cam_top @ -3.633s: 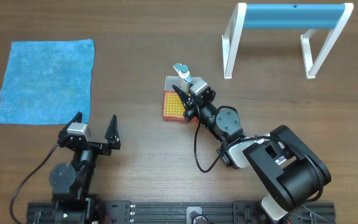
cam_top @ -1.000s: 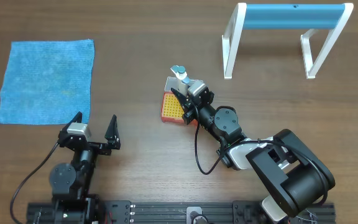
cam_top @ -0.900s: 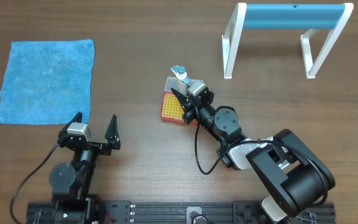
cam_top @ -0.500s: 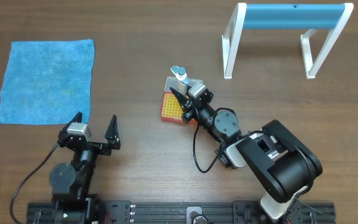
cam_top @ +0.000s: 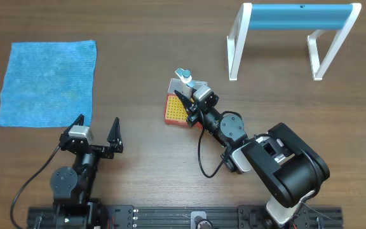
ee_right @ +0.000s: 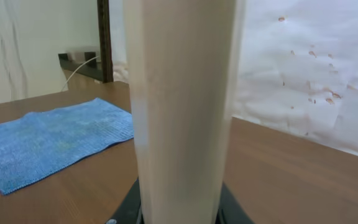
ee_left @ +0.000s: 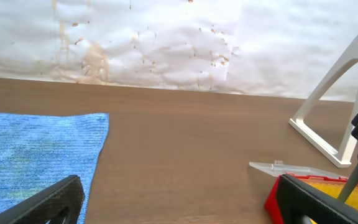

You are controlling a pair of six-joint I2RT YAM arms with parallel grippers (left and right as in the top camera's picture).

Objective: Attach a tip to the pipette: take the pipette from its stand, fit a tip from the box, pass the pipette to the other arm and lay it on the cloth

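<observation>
The right claw is closed firmly around the white cylindrical pipette with a pale blue cap. The pipette stands upright in its grip, cap end up. Directly below this claw sits the orange plastic tip box. The box's clear hinged lid lies open and flat just past the claw. The pipette's lower end is hidden, so whether it meets the box cannot be told. Well beyond this claw and off to its right stands the white-legged stand with a blue crossbar. Far to its left, the left claw gapes wide with nothing in it, well above the brown wooden tabletop. Just beyond that claw lies the blue woven cloth, spread flat.
</observation>
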